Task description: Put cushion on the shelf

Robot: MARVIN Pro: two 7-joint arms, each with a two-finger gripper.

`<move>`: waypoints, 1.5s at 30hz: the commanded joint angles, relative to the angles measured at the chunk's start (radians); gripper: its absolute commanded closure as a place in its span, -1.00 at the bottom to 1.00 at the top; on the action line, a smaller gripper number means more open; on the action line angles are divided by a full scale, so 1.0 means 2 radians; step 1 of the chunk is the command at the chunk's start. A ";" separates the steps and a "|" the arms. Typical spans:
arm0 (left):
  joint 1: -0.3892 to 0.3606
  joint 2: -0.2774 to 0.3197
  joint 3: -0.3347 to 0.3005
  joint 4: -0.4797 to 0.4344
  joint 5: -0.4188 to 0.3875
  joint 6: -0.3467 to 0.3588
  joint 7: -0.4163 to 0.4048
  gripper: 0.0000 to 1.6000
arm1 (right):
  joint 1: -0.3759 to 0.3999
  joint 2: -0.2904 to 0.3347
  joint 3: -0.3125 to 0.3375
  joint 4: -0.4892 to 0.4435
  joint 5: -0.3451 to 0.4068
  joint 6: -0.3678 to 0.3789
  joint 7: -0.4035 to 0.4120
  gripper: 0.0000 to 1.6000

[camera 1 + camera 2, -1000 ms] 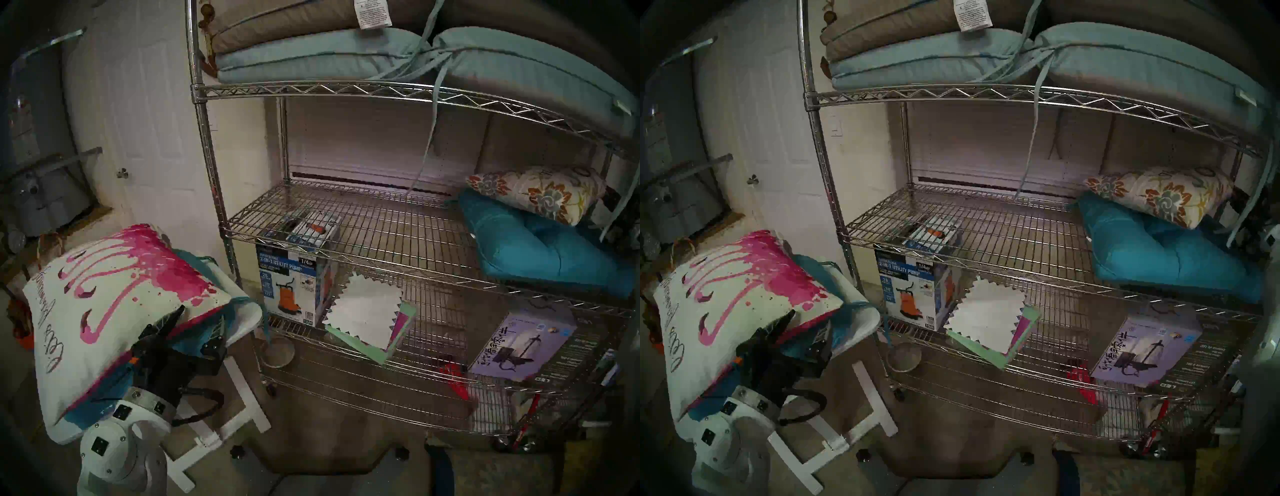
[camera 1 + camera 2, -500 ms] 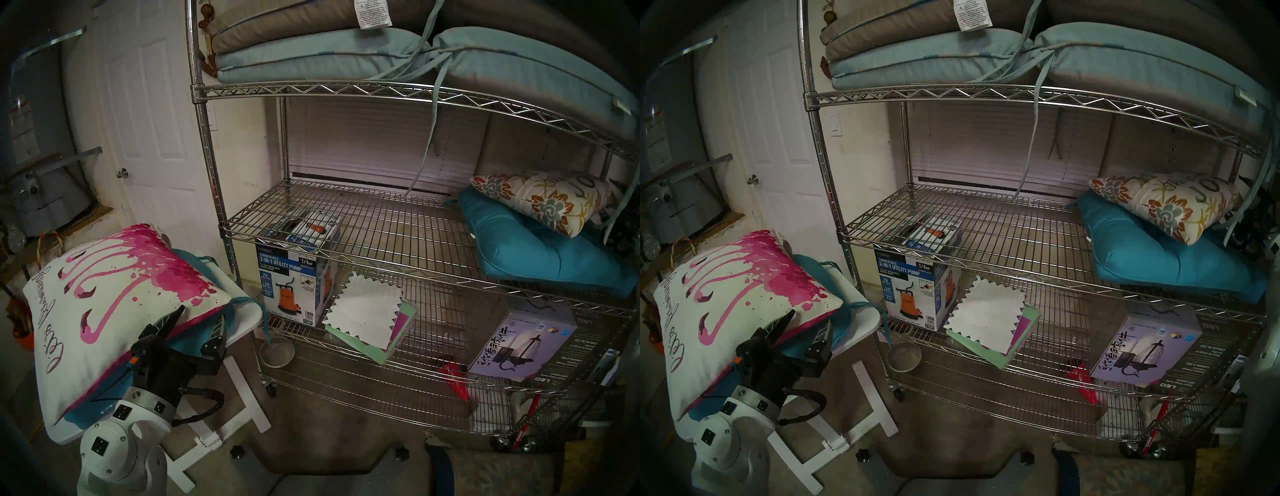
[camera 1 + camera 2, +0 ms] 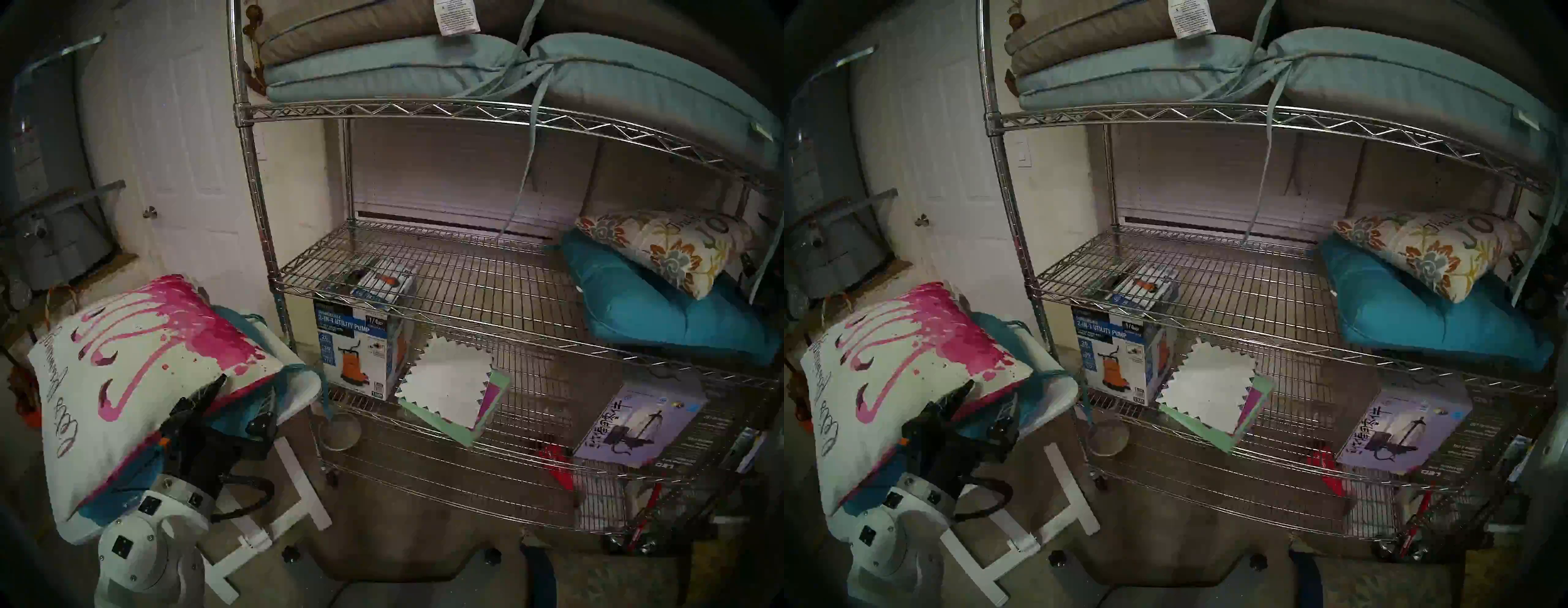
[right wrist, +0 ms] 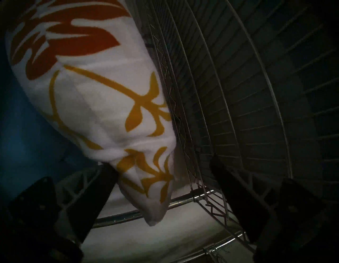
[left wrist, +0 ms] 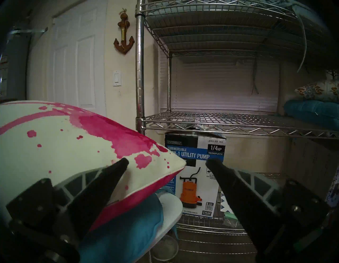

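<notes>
A white cushion with pink splashes [image 3: 140,361] lies on a teal cushion [image 5: 128,224] on the small white folding table [image 3: 302,387]. My left gripper [image 3: 246,388] is open at its near corner; in the left wrist view [image 5: 166,162] the corner sits between the spread fingers. The chrome wire shelf [image 3: 424,111] stands to the right. On its middle tier a floral cushion [image 3: 666,246] rests on a teal cushion [image 3: 662,310]. My right gripper [image 4: 162,165] is open with a corner of the floral cushion [image 4: 95,102] between its fingers. It is hidden in the head views.
The left part of the middle tier [image 3: 445,271] is bare wire. Below stand a pump box [image 3: 360,339], foam mats [image 3: 449,390] and a lamp box [image 3: 640,420]. Seat pads [image 3: 382,68] fill the top tier. A white door [image 3: 182,170] is behind the table.
The floral cushion has settled a little lower and forward on the teal cushion on the shelf. My left arm and the pink cushion have not moved.
</notes>
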 commanded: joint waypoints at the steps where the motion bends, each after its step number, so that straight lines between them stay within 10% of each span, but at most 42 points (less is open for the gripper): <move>1: 0.000 -0.001 0.001 -0.010 0.000 -0.002 0.000 -1.00 | -0.054 -0.005 0.031 -0.039 0.038 0.001 0.013 -1.00; 45: -0.001 -0.001 0.000 -0.009 0.000 -0.002 0.000 -1.00 | -0.334 -0.146 0.298 -0.323 0.202 0.001 0.200 -1.00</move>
